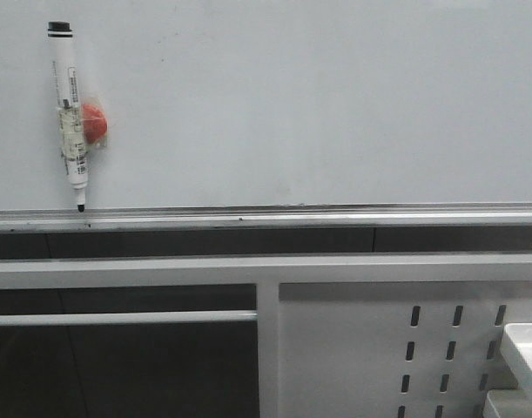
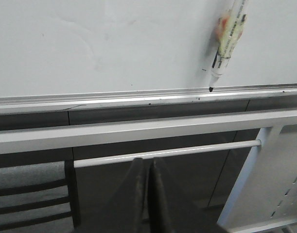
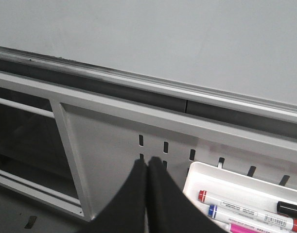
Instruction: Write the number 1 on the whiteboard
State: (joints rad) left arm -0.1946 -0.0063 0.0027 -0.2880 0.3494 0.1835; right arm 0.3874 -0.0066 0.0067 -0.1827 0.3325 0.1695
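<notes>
A: So, at which step were you at that moment?

B: At the very beginning, I think. The whiteboard [image 1: 318, 96] was bare; I saw no number 1 on it in any view. The pen [image 1: 70, 113] hung on the board at its left side, tip down and just above the silver rail [image 1: 335, 213], with its black cap at the top and a red thing [image 1: 95, 122] behind it.

A: And your pincers?

B: The left gripper [image 2: 147, 167] had its fingers pressed together with nothing between them, low under the rail and well apart from the pen. The right gripper [image 3: 147, 167] was closed the same way, also without anything, in front of the panel with slots [image 3: 119, 145].

A: What did the next move ask from you?

B: In my judgement, you had to open the left fingers, go up to the pen and take it by the body.

A: Did the views differ?

B: Yes. The right wrist view best showed the white tray [image 3: 206, 175] with coloured markers [image 3: 245, 213]. The front view showed neither gripper.
</notes>
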